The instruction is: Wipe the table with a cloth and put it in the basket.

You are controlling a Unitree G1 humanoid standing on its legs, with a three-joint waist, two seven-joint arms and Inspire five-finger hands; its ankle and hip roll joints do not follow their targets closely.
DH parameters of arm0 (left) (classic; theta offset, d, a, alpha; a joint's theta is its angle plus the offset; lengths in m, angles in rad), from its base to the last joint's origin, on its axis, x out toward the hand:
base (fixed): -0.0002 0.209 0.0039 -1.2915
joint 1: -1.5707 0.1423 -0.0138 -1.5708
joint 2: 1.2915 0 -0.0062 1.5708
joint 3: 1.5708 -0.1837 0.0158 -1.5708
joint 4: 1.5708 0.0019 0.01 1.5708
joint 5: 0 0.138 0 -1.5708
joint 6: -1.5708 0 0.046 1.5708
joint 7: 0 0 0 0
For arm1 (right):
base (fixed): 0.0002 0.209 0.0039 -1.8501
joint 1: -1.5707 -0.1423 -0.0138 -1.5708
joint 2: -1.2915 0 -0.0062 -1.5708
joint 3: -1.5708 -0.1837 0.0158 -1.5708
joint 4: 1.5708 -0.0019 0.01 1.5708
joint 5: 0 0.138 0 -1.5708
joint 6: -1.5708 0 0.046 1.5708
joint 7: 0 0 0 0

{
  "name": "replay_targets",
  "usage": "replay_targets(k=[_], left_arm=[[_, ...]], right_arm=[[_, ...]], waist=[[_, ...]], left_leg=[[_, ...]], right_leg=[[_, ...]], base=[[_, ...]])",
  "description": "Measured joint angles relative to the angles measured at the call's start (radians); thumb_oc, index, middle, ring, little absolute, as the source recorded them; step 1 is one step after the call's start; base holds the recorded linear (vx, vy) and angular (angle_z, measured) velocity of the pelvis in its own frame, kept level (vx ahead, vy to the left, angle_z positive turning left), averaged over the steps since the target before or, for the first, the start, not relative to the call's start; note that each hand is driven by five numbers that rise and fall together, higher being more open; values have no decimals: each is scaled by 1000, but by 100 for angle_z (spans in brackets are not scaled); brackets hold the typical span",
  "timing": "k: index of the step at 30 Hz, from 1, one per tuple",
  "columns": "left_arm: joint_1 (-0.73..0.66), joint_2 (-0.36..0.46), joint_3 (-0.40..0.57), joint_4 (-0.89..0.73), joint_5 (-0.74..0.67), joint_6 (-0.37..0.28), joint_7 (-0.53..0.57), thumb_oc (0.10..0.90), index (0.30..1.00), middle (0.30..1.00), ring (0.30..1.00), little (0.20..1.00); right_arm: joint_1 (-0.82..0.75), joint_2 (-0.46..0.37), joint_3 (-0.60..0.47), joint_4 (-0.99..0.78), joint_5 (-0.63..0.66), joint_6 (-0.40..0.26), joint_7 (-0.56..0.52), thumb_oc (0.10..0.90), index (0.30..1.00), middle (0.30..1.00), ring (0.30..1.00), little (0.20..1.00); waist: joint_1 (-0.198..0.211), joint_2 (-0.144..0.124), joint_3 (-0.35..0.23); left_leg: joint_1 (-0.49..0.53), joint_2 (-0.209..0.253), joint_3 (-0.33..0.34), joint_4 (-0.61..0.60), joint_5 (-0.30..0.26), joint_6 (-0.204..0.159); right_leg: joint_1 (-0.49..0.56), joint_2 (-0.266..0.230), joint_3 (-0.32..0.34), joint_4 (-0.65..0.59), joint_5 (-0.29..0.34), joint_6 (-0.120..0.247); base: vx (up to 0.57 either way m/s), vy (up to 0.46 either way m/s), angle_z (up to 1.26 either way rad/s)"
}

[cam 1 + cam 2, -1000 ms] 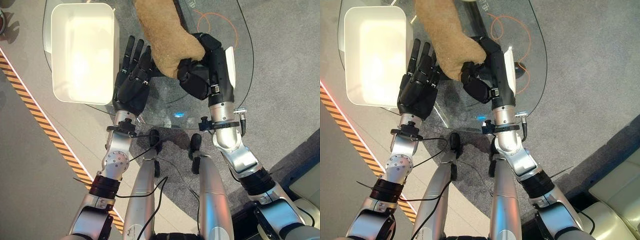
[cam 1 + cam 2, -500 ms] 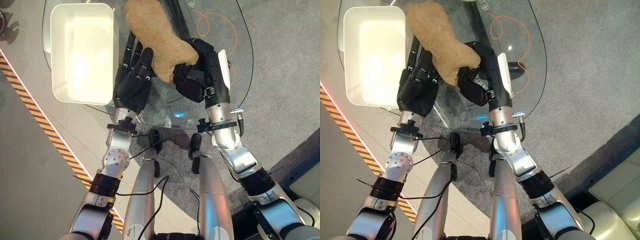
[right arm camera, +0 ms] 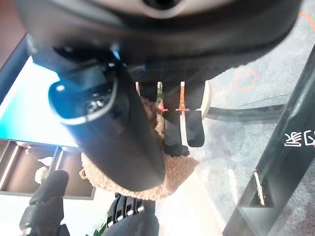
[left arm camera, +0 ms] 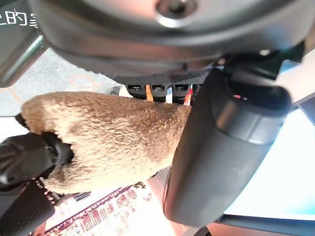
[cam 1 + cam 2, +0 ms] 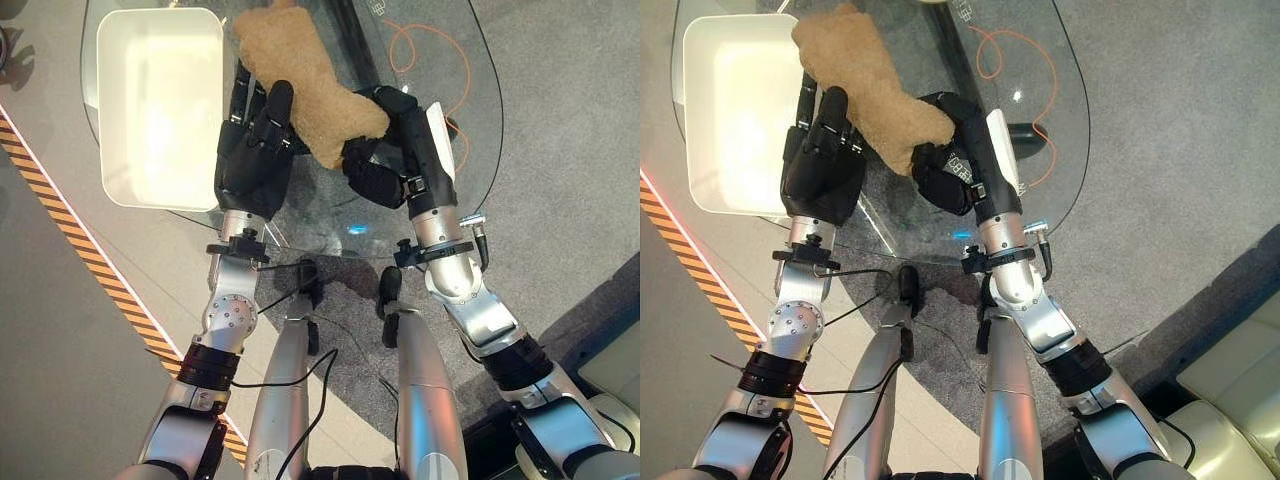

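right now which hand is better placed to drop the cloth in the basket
Right hand: its fingers already grip the cloth, whose far end nears the basket. The left hand is beside the basket, under the cloth, not gripping it.

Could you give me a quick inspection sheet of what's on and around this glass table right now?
Surface: round glass table, see-through.
Job's things: tan fluffy cloth held over the table; white basket at the table's left edge, nothing seen inside.
Clutter: nothing seen.
Hands: right hand curled round the cloth's near end; left hand beside the cloth, its far part lying over the fingers, grip unclear.
Cables: orange cable looped beneath the glass.
Surroundings: grey floor, striped line at left.
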Motion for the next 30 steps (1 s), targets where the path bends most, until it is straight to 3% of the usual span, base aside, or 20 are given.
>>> replay_targets(k=[13,30], left_arm=[[0,0,5,-24,0,-14,3,800,900,900,900,900],[0,22,27,-23,33,31,11,800,900,900,900,900]], right_arm=[[-5,-15,6,0,-1,5,58,100,300,300,300,200],[-47,-54,35,0,0,45,150,100,300,300,300,200]], waist=[[-5,0,0],[-2,0,0]], left_leg=[[3,0,1,-13,1,0],[5,0,2,-15,1,-1]], right_leg=[[-4,0,0,0,0,0],[-4,0,0,1,0,0]], base=[[0,0,0],[0,0,0]])
